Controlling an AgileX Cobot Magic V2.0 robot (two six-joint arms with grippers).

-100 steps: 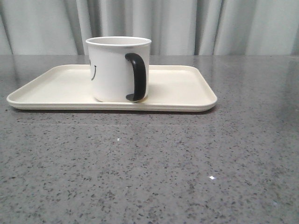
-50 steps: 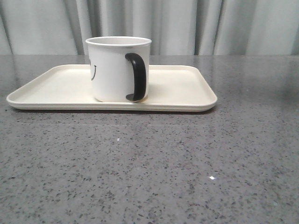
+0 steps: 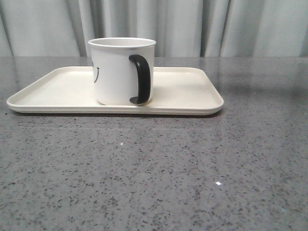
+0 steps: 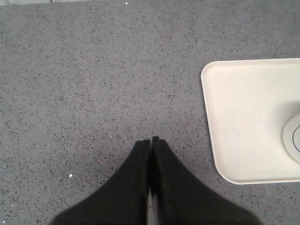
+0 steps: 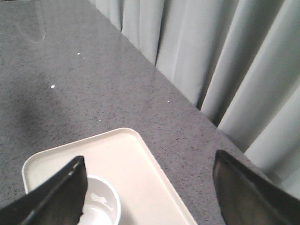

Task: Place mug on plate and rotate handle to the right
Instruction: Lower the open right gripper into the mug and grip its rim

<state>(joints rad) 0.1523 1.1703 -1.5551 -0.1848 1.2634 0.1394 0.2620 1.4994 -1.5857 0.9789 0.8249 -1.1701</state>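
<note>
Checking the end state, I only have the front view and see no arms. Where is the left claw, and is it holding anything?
Observer: Left claw is shut on nothing, over bare table, off the plate.
Operator: Right one?
Observer: Right claw is open, above the mug, not touching it.
Operator: Anything in the mug?
Observer: The right wrist view shows a bare white inside; part of it is hidden by a finger.
</note>
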